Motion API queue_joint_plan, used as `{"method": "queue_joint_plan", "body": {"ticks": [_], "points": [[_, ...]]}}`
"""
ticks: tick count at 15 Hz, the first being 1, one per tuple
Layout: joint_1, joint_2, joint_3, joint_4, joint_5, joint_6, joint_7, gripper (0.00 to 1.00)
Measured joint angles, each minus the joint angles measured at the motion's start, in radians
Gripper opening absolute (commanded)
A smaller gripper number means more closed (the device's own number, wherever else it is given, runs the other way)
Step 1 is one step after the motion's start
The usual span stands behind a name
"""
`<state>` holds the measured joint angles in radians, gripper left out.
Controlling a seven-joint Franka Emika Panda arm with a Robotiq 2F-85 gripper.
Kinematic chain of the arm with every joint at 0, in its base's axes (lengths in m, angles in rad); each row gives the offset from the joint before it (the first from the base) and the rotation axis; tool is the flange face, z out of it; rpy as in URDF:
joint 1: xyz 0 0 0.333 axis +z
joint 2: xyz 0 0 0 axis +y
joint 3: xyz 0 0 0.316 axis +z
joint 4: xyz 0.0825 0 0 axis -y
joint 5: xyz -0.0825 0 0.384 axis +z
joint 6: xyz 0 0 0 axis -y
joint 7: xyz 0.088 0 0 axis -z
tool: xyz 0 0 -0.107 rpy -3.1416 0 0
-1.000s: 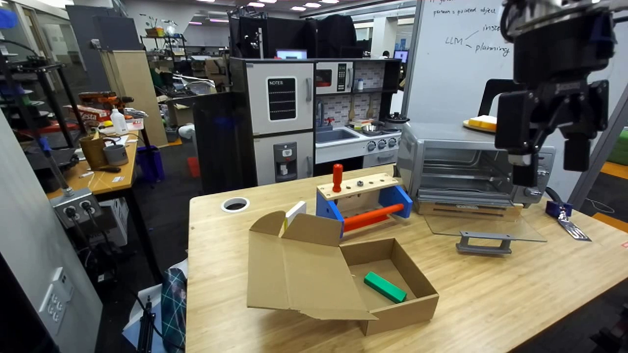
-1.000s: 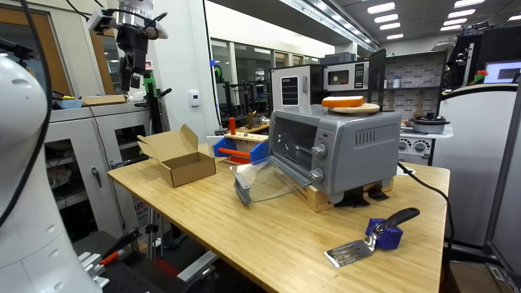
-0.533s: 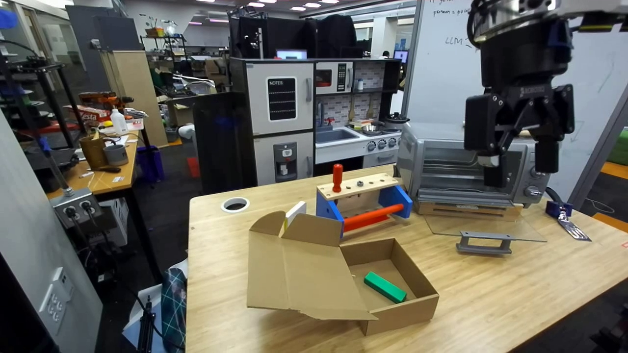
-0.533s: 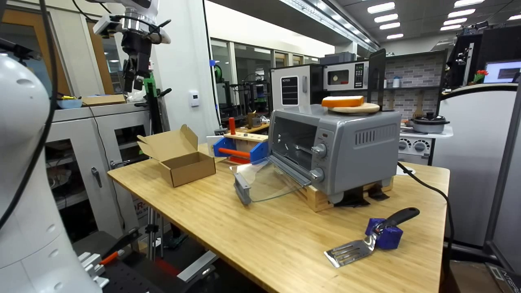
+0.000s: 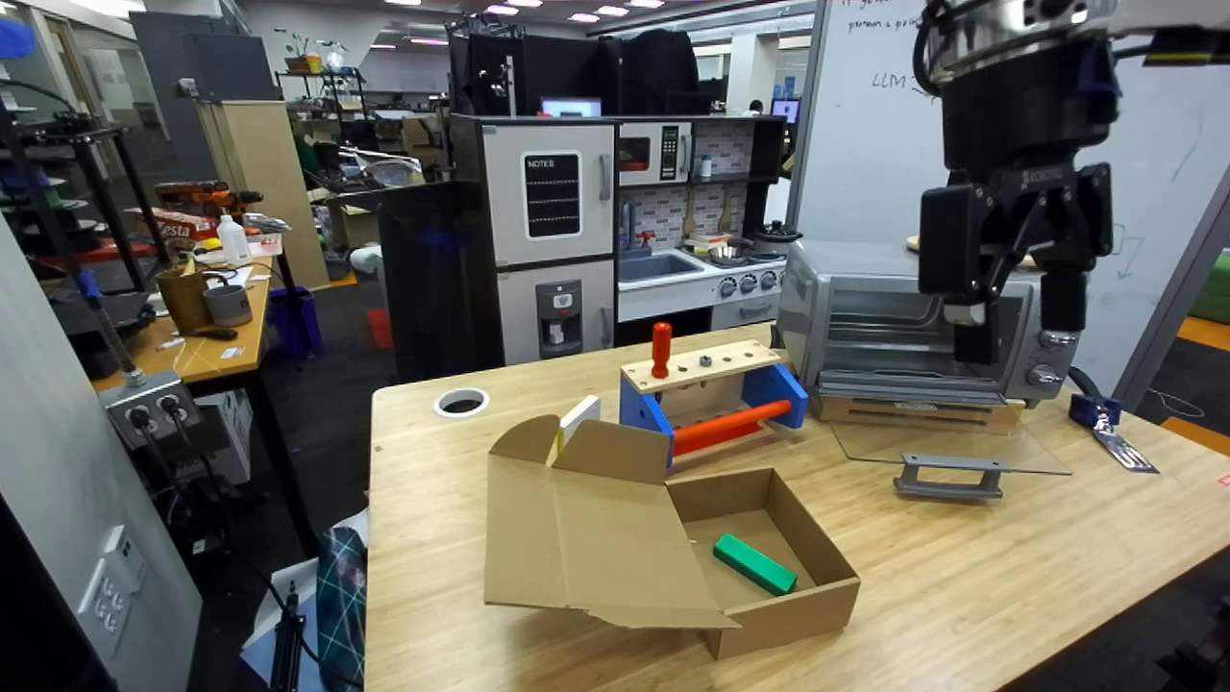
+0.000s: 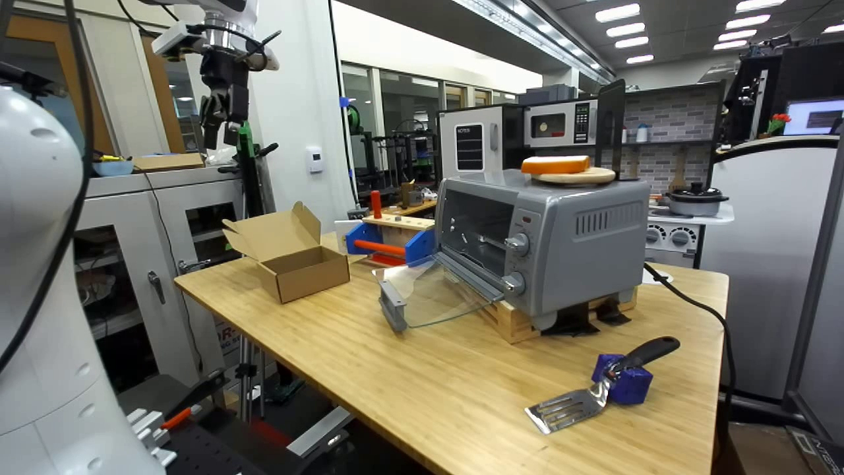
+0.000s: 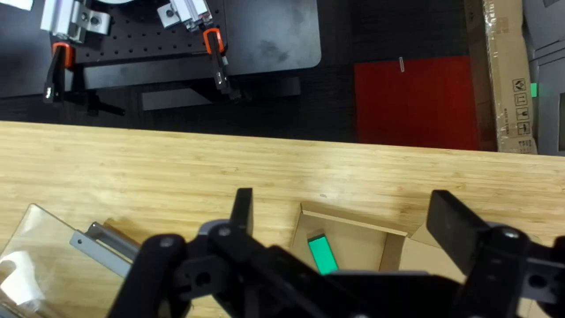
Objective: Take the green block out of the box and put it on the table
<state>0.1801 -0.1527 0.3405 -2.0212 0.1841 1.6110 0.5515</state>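
Observation:
The green block (image 5: 755, 564) lies flat inside the open cardboard box (image 5: 788, 623), which stands on the wooden table (image 5: 961, 586). In an exterior view the box (image 6: 315, 276) hides the block behind its walls. My gripper (image 5: 1020, 330) is high above the table, well apart from the box; it also shows high up in an exterior view (image 6: 221, 136). In the wrist view my gripper (image 7: 343, 193) has its fingers wide apart with nothing between them. The green block (image 7: 323, 255) shows below and between them, its lower end hidden by the gripper body.
The box's lid flap (image 5: 615, 538) lies folded out to one side. A blue and red toy workbench (image 5: 721, 404) stands behind the box. A toaster oven (image 6: 547, 237) has its glass door (image 6: 455, 297) lowered. A spatula (image 6: 573, 406) rests on a purple block (image 6: 630, 386).
My gripper has shifted sideways toward the box's side of the table, mostly in the first half second, then only slightly. It stays open and high. The block and box have not moved.

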Motion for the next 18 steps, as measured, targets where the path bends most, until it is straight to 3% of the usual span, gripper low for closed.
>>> {"method": "queue_joint_plan", "body": {"ticks": [8, 13, 18], "points": [[0.001, 0.072, -0.043, 0.109, -0.11, 0.035, -0.175, 1.0], [0.031, 0.179, -0.043, 0.19, -0.149, 0.092, -0.192, 1.0], [0.037, 0.199, -0.044, 0.21, -0.181, 0.113, -0.192, 1.0]]}}
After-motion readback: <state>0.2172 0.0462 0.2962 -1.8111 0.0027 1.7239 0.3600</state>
